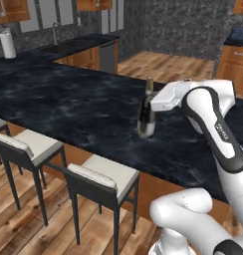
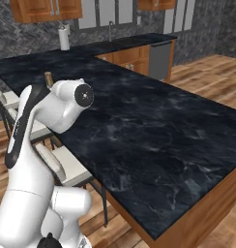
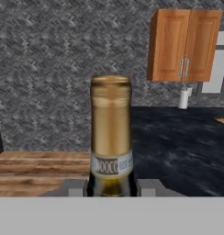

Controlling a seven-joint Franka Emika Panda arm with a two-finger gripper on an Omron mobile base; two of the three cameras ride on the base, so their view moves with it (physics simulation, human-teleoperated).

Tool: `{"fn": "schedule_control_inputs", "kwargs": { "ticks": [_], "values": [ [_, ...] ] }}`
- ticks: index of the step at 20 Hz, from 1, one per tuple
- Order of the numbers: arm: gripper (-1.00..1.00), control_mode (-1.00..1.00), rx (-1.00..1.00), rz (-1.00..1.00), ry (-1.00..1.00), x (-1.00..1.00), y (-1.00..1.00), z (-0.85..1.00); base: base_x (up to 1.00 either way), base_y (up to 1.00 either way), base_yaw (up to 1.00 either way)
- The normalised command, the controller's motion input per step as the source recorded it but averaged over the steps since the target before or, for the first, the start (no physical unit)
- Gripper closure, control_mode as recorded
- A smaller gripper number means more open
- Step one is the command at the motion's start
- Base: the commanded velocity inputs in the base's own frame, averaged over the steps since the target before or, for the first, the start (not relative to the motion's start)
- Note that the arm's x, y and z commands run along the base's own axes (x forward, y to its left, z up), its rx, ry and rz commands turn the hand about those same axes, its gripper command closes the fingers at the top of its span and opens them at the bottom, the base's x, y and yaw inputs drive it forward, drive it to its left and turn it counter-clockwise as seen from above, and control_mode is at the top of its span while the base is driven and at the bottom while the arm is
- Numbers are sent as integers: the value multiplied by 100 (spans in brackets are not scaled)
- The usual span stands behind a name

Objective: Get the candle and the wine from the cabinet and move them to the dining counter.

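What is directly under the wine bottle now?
The black dining counter lies under the wine, held by the gripper. Whether its base touches the top cannot be seen.

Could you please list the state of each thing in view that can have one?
wine: upright, gripped, at the dining counter.
gripper: shut on the wine.
cabinet: both doors closed.
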Motion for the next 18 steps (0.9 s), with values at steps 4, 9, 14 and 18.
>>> {"fn": "schedule_control_inputs", "kwargs": {
  "ticks": [4, 9, 14, 18],
  "values": [
    [100, -100, -2, 0, 0, 2, -18, -12, 0, 0, 0],
    [100, -100, 0, 0, -1, 2, -18, -16, 0, 0, 0],
    [100, -100, 0, 0, 0, 4, -36, -36, 0, 0, 0],
    [100, -100, 0, 0, -2, 18, -30, -37, 0, 0, 0]
  ]
}}
